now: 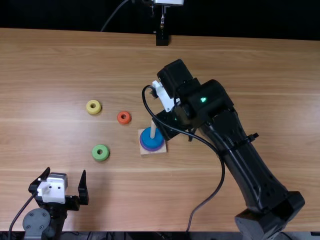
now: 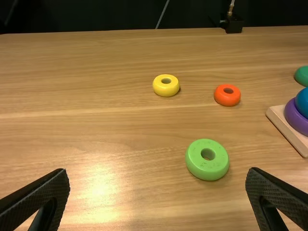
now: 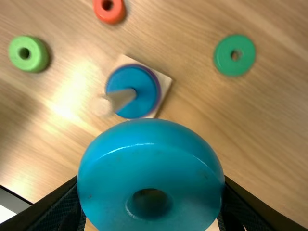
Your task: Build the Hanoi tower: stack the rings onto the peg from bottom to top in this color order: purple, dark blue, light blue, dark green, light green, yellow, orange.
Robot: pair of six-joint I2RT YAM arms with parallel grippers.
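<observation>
The left gripper stands open at the table's near left; in its wrist view the left gripper has nothing between its fingers. The right gripper is over the table beside the peg; in its wrist view the right gripper is shut on the light blue ring. The dark blue ring lies around the peg on the purple ring. Loose on the table are the light green ring, yellow ring, orange ring and dark green ring.
The peg's square wooden base rests on the wooden table. The right arm stretches from the near right across to the middle. A black stand is at the table's far edge.
</observation>
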